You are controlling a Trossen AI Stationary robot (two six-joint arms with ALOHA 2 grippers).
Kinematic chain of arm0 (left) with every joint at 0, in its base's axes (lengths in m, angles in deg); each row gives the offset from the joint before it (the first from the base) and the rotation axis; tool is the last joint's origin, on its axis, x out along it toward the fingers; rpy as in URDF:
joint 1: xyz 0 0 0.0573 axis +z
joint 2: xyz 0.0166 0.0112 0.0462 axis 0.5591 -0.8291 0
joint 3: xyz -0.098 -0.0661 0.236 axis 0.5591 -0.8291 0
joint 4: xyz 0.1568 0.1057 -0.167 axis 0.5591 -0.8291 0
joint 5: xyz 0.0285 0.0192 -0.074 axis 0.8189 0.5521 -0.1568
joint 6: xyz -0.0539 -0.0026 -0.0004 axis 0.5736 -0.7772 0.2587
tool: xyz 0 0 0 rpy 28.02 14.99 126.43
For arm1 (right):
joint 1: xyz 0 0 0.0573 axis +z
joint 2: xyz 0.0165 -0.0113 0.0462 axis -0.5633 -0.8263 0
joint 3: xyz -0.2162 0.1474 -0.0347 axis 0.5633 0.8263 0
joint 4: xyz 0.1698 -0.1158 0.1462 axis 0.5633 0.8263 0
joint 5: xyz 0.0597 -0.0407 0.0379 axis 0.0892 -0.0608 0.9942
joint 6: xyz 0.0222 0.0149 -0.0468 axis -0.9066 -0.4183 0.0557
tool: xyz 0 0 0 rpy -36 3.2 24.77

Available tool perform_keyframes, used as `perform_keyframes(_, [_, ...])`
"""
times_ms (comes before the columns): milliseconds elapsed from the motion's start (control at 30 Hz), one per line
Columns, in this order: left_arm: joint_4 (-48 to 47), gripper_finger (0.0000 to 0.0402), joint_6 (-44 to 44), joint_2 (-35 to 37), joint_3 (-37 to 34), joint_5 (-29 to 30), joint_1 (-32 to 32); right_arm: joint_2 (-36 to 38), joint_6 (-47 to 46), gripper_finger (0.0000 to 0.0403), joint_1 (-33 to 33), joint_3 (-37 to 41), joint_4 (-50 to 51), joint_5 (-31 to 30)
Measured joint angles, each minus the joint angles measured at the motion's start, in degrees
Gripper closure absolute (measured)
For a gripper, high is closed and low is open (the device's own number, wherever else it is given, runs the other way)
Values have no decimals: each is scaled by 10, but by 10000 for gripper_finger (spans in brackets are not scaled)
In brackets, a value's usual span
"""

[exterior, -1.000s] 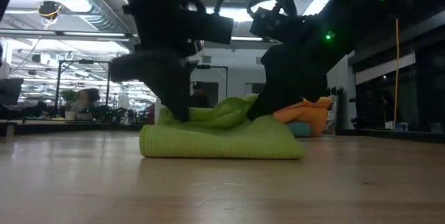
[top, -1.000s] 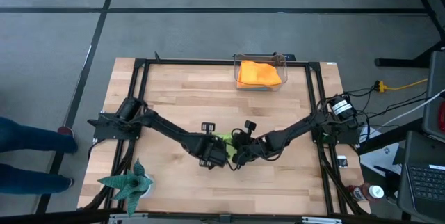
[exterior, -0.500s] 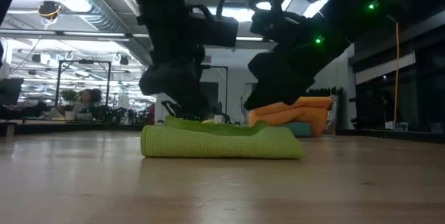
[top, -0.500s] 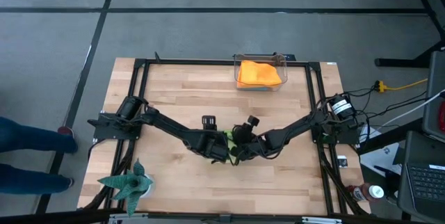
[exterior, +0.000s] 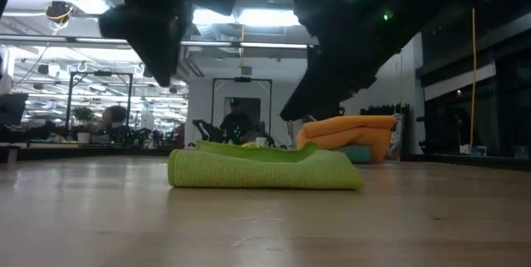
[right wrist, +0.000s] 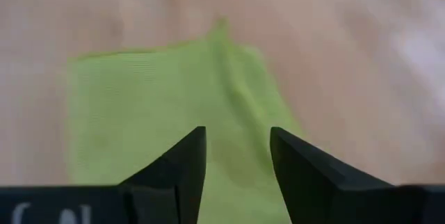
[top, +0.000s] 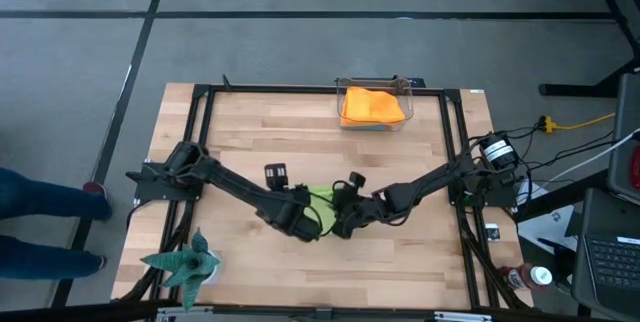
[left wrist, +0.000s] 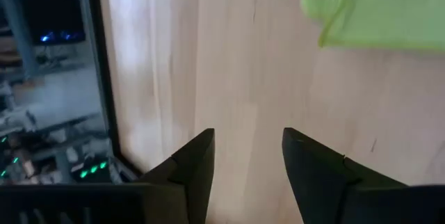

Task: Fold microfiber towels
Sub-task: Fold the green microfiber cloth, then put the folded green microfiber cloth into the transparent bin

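A lime green towel [top: 322,200] lies folded and flat on the wooden table [top: 250,132], near its middle; the low view shows the towel [exterior: 265,170] as a low, thick pad. My left gripper [left wrist: 247,147] hangs open above bare wood just left of the towel [left wrist: 375,8]. My right gripper [right wrist: 236,144] hangs open over the towel [right wrist: 174,106], pointing down at it. Both grippers, left [exterior: 162,72] and right [exterior: 292,114], are clear of the cloth. Orange towels [top: 372,107] lie in a clear bin at the far edge.
The bin's orange stack [exterior: 353,133] rests on a teal cloth [exterior: 358,154] behind the green towel. A dark green spiky plant figure [top: 185,260] stands at the near left corner. A black frame [top: 200,142] runs round the table. A person's legs [top: 40,222] show left of the table.
Both grippers have opened, let go of the green towel and risen clear of it; my left one has also gone toward the table's left edge. The towel's raised top layer has dropped and now lies flat on the fold.
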Motion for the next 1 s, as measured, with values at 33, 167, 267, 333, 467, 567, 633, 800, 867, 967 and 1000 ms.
perform_keyframes(33, [-13, 240, 11, 0, 3, -1, -4, 0, 3, 240, 0, 0, -10, 22])
perform_keyframes(167, [-18, 240, 36, 0, 5, -1, -22, -26, 24, 240, 0, 0, -96, 61])
perform_keyframes(267, [-18, 240, 53, 0, 5, -2, -39, -70, 31, 240, -2, 0, -172, 62])
perform_keyframes(333, [-18, 240, 74, 0, 5, -3, -49, -97, 27, 240, -6, 0, -209, 67])
perform_keyframes(467, [-18, 240, 97, 0, 5, -10, -72, -129, 16, 240, -15, 1, -231, 18])
perform_keyframes(567, [-17, 240, 114, 0, 5, -11, -87, -136, 16, 240, -27, 1, -231, -57])
perform_keyframes(633, [-17, 240, 125, 0, 5, -12, -95, -136, 16, 240, -36, 1, -229, -95])
perform_keyframes(800, [-17, 240, 143, 0, 4, -12, -108, -125, 35, 240, -58, 1, -229, -121])
perform_keyframes(867, [-17, 240, 147, 0, 4, -12, -111, -99, 46, 240, -58, 1, -237, -83])
perform_keyframes(967, [-17, 240, 148, 0, 4, -12, -116, -51, 78, 240, -40, 0, -229, 4])
perform_keyframes(1000, [-17, 240, 148, 0, 4, -12, -117, -36, 94, 240, -33, 0, -213, 41])
